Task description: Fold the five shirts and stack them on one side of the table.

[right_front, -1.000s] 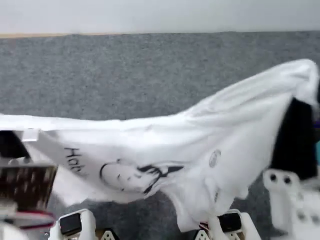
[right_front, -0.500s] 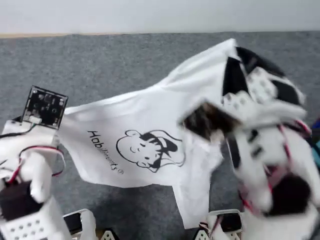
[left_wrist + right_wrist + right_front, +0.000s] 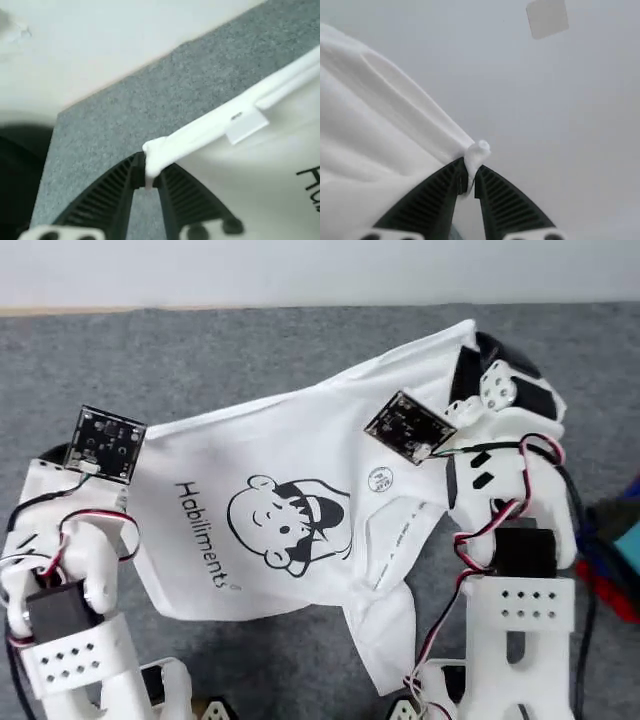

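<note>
One shirt (image 3: 290,490) now spread flatter; two jaws, each pinching its edge.

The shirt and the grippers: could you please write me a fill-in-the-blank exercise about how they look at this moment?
1. The shirt is ____ with a black cartoon drawing.
2. The left gripper is ____ on a fold of its edge.
3. The right gripper is likewise clamped on the ____.
4. The table under it has a ____ covering.
Missing words: white; shut; shirt; grey.
</note>
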`<state>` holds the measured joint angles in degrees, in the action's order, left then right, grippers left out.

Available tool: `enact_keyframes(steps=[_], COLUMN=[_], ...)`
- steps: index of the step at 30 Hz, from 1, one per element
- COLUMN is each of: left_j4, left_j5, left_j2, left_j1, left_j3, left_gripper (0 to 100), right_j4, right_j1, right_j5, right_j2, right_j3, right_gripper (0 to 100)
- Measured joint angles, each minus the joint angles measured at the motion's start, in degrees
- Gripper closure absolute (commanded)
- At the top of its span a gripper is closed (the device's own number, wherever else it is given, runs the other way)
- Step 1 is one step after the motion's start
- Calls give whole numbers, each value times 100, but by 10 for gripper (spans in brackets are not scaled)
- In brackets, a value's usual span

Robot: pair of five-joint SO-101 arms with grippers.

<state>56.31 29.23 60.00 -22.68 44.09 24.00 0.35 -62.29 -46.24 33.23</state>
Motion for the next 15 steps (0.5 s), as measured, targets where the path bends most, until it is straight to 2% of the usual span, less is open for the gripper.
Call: enact_keyframes(steps=[7, 11, 15], left_j4=[0, 0, 9], left_j5=[0, 0, 0], left_j2=[0, 0, 18], left_j1=[-9, -9, -18], left_j3=[-1582, -2549, -3358], left_gripper=[997, 997, 997], right_j4=[167, 1081, 2180], right_j1=[26, -70, -79], right_j5=[0, 35, 563], right_j2=[-668, -1275, -1574], right_j3=[-264, -914, -1618], right_gripper=[989, 989, 989])
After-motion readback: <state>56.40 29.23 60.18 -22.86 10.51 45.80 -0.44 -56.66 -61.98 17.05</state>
